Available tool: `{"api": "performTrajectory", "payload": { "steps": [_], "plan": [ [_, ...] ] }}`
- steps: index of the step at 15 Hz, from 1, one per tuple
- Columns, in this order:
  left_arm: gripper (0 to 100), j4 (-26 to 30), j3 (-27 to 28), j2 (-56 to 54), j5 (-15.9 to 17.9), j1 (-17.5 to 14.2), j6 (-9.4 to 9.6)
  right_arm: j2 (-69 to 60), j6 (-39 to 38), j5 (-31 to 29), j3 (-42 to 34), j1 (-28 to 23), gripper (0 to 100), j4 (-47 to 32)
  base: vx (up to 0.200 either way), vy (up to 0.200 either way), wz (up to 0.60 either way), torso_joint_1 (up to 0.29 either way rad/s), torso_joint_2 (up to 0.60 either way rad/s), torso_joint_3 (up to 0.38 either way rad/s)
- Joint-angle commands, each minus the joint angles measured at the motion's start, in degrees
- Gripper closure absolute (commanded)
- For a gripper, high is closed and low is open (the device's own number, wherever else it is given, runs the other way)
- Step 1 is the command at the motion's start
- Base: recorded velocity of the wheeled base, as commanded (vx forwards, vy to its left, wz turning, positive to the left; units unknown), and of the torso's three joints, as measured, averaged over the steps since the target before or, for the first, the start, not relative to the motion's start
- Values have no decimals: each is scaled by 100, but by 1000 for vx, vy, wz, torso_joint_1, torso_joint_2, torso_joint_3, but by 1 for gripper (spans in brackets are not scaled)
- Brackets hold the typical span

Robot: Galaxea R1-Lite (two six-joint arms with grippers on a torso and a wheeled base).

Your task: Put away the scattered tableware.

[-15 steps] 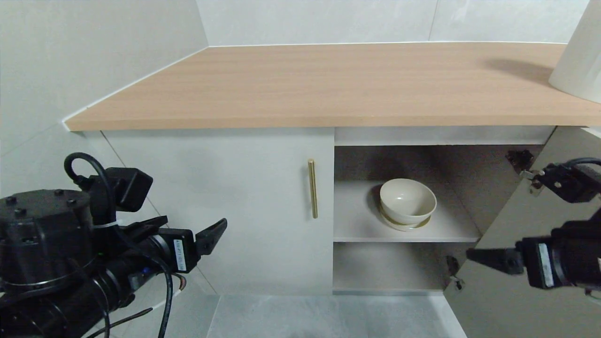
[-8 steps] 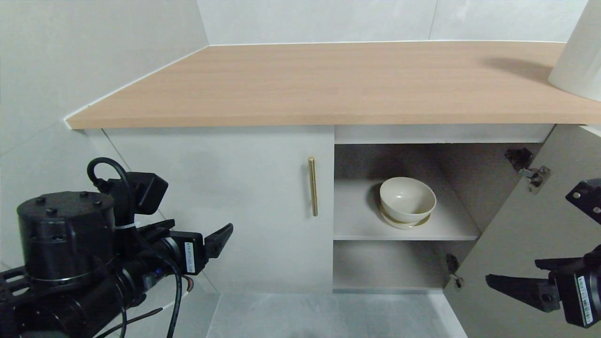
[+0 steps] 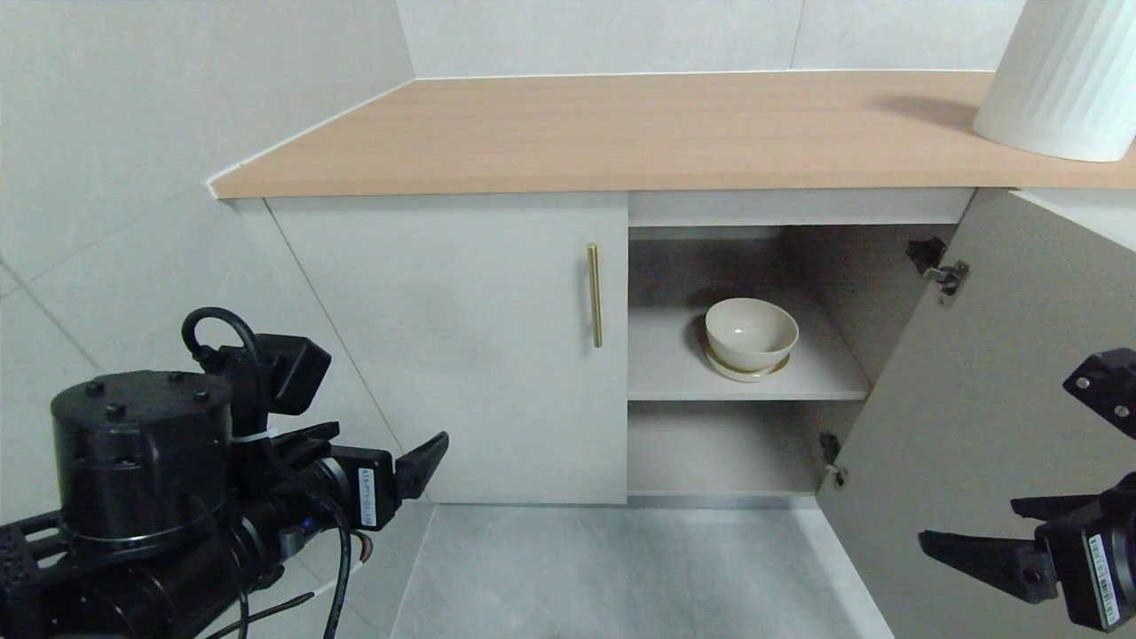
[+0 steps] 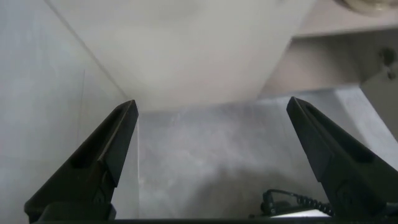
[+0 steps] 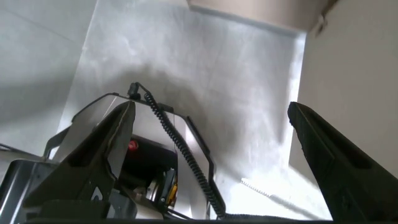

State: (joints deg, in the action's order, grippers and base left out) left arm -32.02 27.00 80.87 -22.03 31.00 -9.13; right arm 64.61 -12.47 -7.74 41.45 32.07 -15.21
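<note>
Likely the bowl (image 3: pixel 751 332) on the shelf (image 3: pixel 666 373) is best pinched at its rim, being stiff, slick, breakable; left gripper (image 4: pixel 211 115) and right gripper (image 5: pixel 211 112) are spread.

The cream bowl (image 3: pixel 751 330) sits upright on a small matching plate (image 3: pixel 742 374) with a goldish rim. Both are on the upper shelf (image 3: pixel 666 359) inside the open right half of the cabinet (image 3: pixel 444 337), roughly mid-shelf.
</note>
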Motion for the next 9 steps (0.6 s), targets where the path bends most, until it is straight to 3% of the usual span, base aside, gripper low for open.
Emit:
{"api": "performTrajectory", "payload": {
  "steps": [1, 6, 9],
  "plan": [
    [0, 3, -11, 16, -3, 2, -1, 60, -1, 1, -14, 1, 0, 1, -200, 0, 0, 2, -2, 2],
    [0, 3, -37, 25, 6, 11, -1, 60, -1, 1, -23, 1, 0, 1, -200, 0, 0, 4, 4, 1],
    [0, 3, -63, 34, 14, 11, 8, 43, -1, 1, -32, 1, 0, 1, 0, 0, 0, 0, 0, 0]
  ]
}}
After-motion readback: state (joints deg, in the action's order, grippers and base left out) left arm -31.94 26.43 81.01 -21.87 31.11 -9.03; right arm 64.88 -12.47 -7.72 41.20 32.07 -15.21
